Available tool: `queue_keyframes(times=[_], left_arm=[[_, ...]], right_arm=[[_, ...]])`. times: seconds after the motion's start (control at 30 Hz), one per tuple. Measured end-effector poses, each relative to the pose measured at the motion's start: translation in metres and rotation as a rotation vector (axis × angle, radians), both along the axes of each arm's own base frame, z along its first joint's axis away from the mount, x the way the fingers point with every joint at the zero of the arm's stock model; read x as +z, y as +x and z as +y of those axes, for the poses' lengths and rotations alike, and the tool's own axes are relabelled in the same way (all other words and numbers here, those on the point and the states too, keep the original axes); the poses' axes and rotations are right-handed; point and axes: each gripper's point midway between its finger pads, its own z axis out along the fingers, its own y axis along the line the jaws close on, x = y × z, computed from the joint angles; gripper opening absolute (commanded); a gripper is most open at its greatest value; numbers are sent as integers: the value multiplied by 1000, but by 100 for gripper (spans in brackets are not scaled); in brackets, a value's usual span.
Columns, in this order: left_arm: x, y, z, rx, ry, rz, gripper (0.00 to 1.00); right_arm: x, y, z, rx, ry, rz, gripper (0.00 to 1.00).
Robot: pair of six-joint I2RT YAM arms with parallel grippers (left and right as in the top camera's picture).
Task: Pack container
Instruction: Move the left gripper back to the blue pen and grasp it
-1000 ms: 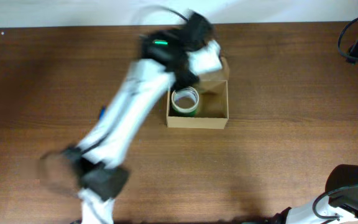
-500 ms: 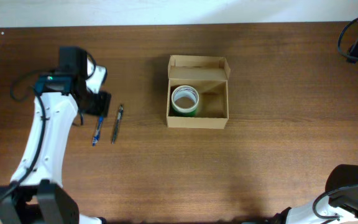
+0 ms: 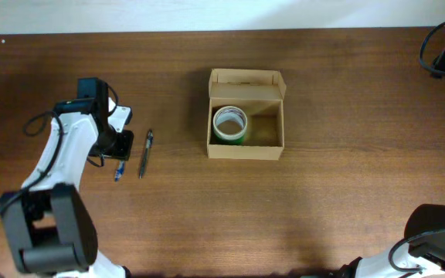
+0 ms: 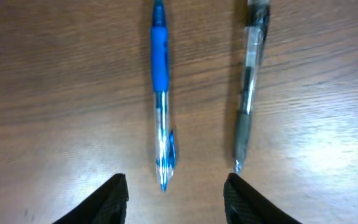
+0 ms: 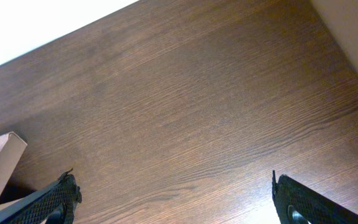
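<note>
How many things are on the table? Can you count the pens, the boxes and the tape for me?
Pens: 2, a blue pen and a clear pen with a dark grip
Boxes: 1, the cardboard box, open
Tape rolls: 1, the tape roll, inside the cardboard box
Total: 4

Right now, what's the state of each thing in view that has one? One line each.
container: upright, flap lid open and folded back.
tape roll: lying flat inside the container, left side.
blue pen: lying on the table, not held.
clear pen: lying on the table beside the blue pen, apart from it.
left gripper: fingers open, empty.
right gripper: fingers open, empty.
</note>
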Motion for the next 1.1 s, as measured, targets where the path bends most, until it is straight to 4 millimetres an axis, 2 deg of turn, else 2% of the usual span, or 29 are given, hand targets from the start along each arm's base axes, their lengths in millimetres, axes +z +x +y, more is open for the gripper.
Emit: queue_keyframes(times=[0.2,0.47,0.57,0.63,0.77,0.93,1.1], left_arm=[[-33,-1,0,-54,-3,78,51],[-57,5,1,-53,-5,99,51],[-60,6,1,-53,-5,97,50],[-60,10,1,-53,-3,82,44],[-60,20,2,-49,3,41,41],[-60,23,3,-45,5,29,30],[-63,21,3,-45,5,44,30]], right_arm=[[0,0,0,0,0,0,99],[0,0,0,0,0,0,99],[0,0,0,-1,0,0,99],[0,0,0,0,0,0,99],[0,0,0,0,0,0,99],[0,0,0,-1,1,0,99],[0,0,0,0,0,0,99]])
